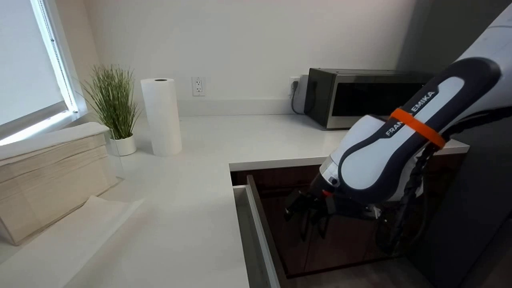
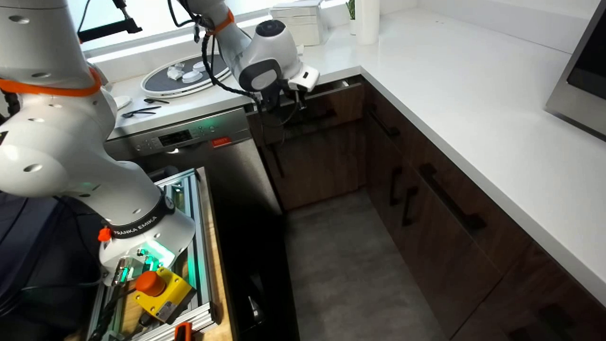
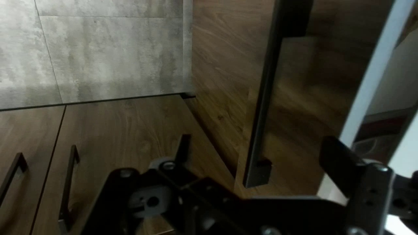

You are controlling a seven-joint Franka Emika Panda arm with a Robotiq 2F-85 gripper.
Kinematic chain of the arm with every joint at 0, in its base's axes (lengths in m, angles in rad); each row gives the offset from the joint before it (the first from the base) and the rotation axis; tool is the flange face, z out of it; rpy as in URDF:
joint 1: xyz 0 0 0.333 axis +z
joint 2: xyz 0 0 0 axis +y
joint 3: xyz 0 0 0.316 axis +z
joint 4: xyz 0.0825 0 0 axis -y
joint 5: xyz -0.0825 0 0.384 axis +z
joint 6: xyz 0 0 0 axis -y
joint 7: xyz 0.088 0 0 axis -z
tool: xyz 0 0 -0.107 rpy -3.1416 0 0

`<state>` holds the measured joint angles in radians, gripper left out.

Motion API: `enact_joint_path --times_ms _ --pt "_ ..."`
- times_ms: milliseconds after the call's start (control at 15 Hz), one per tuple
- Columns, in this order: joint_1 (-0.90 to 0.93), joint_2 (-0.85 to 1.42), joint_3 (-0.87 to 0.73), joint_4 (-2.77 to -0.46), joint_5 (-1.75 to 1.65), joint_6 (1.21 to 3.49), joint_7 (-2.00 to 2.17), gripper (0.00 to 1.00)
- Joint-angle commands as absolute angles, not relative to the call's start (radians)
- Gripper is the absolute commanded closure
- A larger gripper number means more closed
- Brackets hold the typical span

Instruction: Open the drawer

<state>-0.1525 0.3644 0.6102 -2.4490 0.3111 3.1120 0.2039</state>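
Note:
The drawer (image 1: 262, 232) is partly pulled out from under the counter; its pale inner box shows beside the dark front. Its brown wooden front shows in an exterior view (image 2: 348, 102) and fills the right of the wrist view (image 3: 303, 124). The drawer's long black handle (image 3: 266, 94) runs between my spread fingers in the wrist view. My gripper (image 3: 258, 143) is open and holds nothing; no finger visibly touches the handle. It hangs in front of the drawer in both exterior views (image 1: 302, 216) (image 2: 286, 102). Part of the drawer front is hidden behind the arm there.
A white counter (image 2: 473, 80) forms an inside corner above the drawer. Dark cabinet doors (image 2: 416, 237) and another drawer front with a black handle (image 2: 450, 196) stand at right angles to it. A dishwasher (image 2: 203, 156) adjoins it. A microwave (image 1: 372, 96) stands on the counter.

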Motion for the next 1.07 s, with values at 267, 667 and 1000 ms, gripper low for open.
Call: enact_joint_path --times_ms 267,667,1000 --pt "-0.016 0.081 0.514 -2.438 0.314 2.711 0.132 0.0" --pt "-0.027 0.0 0.562 -2.421 0.373 2.614 -0.034 0.0" --pt "0.118 0.056 0.409 -2.341 0.147 2.527 -0.14 0.0"
